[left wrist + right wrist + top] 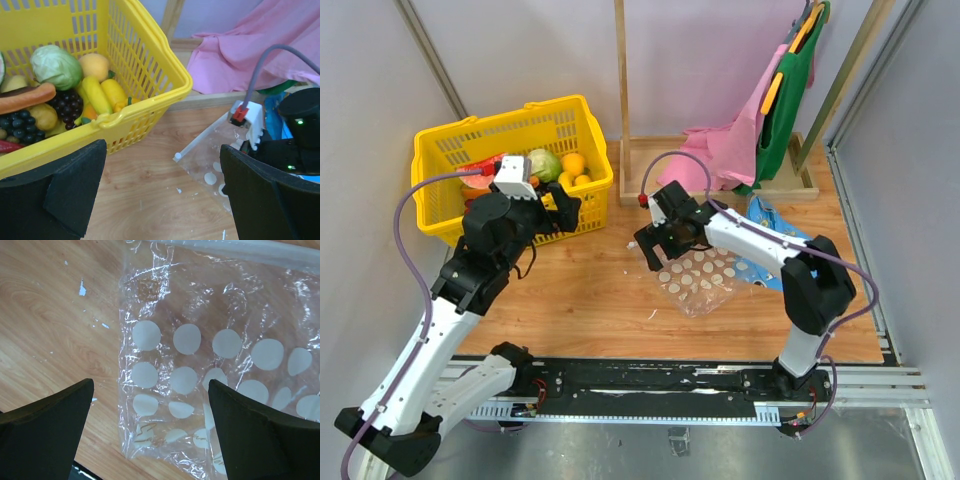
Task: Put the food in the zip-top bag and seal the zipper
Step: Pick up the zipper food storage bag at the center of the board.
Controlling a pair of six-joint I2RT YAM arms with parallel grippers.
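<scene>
Clear crinkled zip-top bag, white-dotted, flat on wooden table

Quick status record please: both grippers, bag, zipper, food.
left gripper: open, empty, outside basket, by its near wall
right gripper: open, empty, over bag
bag: flat on table, nothing inside
zipper: along the bag edge facing the basket; cannot tell if sealed
food: in basket, none in bag
progress: nothing bagged yet
</scene>
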